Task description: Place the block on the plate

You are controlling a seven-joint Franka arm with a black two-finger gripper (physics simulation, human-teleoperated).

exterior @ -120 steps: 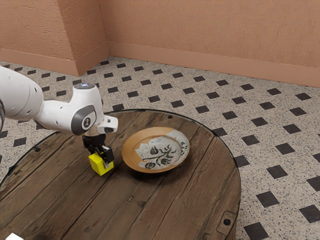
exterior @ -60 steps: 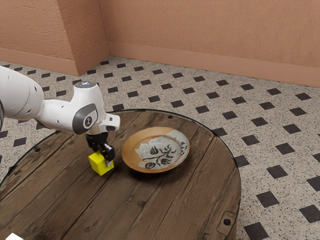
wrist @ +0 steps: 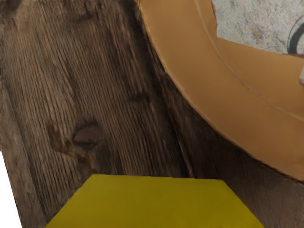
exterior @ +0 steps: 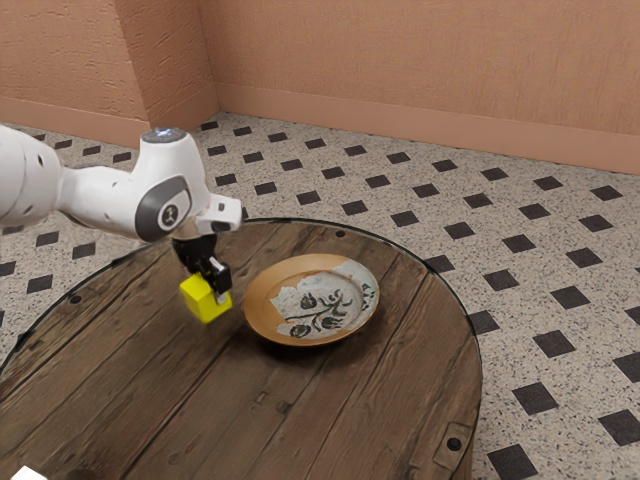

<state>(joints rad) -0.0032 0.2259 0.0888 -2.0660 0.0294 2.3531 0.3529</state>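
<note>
yellow block [exterior: 202,300] gripped by fingers [exterior: 222,279], above table [exterior: 300,400], near plate [exterior: 262,314]

One block [exterior: 204,301], one plate [exterior: 262,312], one table [exterior: 330,410]

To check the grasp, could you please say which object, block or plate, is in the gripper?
The yellow block: the gripper holds it above the table, while the plate rests there unheld.

the arm [exterior: 105,198] reaches out, gripper [exterior: 210,286] clamped, pointing down.
</note>
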